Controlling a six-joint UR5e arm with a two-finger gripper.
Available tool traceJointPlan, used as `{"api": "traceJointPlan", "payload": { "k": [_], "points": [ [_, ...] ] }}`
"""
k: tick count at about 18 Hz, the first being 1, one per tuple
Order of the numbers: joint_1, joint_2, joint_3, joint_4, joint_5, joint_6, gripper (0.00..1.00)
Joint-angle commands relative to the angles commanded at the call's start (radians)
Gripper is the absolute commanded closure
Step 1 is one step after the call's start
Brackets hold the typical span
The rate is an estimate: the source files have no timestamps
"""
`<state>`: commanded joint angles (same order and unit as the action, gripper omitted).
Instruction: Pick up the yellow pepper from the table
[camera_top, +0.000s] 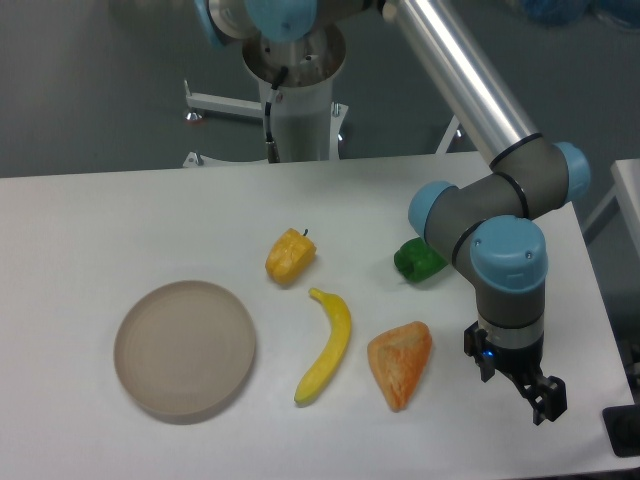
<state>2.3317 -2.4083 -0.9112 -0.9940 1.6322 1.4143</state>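
Note:
The yellow pepper (290, 256) is small, lumpy and yellow-orange with a tiny dark stem. It lies on the white table (100, 230) near the middle. My gripper (515, 384) hangs over the table's right front part, far to the right of the pepper and below it in the picture. Its two black fingers (547, 399) stand apart with nothing between them.
A green pepper (418, 260) lies right of the yellow pepper, partly behind my arm's wrist. A yellow banana (326, 345) and an orange bread wedge (400, 362) lie in front. A round beige plate (185, 347) sits at the front left. The robot base (297, 90) stands behind the table.

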Motion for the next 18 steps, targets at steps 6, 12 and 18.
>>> {"api": "traceJointPlan", "payload": {
  "k": [6,12,18],
  "points": [
    [-0.003,0.008,-0.005,0.002,0.0,-0.006,0.0],
    [-0.008,0.064,-0.067,-0.005,-0.006,-0.008,0.0],
    [-0.006,0.218,-0.262,-0.063,-0.011,-0.058,0.0]
  ]
}}
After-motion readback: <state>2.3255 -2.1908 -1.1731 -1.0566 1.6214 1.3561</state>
